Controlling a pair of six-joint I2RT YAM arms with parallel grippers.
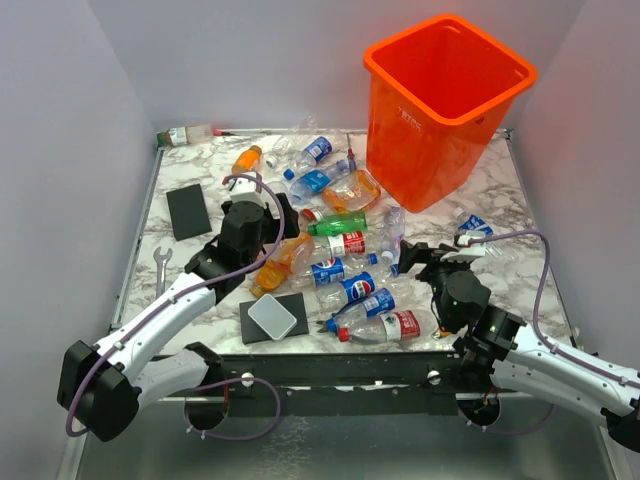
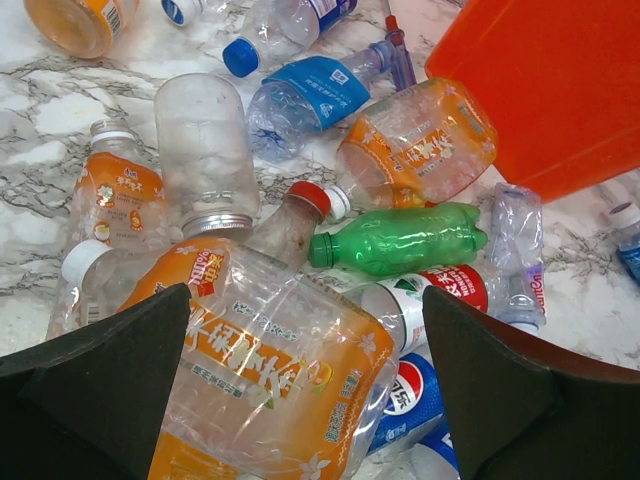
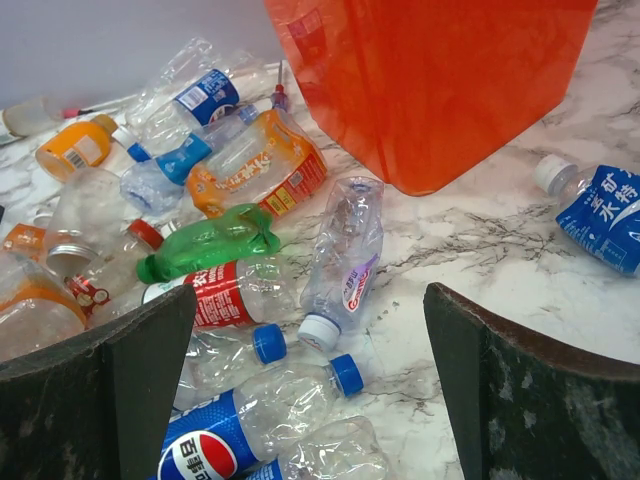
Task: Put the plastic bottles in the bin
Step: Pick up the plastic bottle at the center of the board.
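Observation:
The orange bin (image 1: 420,150) stands upright at the back right of the marble table. Several plastic bottles lie scattered in front of it and to its left, among them a green one (image 1: 335,224) and a Pepsi one (image 1: 355,290). My left gripper (image 1: 268,222) hovers open over the pile. A big clear bottle with an orange label (image 2: 270,370) lies below, between its fingers. My right gripper (image 1: 437,252) is open too, above bare marble beside a clear purple-labelled bottle (image 3: 345,255) and the Pepsi bottle (image 3: 250,425). A blue-labelled bottle (image 3: 605,215) lies apart at the right.
A black pad (image 1: 188,210) lies at the left. A second black pad with a white square box (image 1: 275,318) on it sits near the front edge. A wrench (image 1: 162,268) rests by the left edge. Walls close in the table on three sides.

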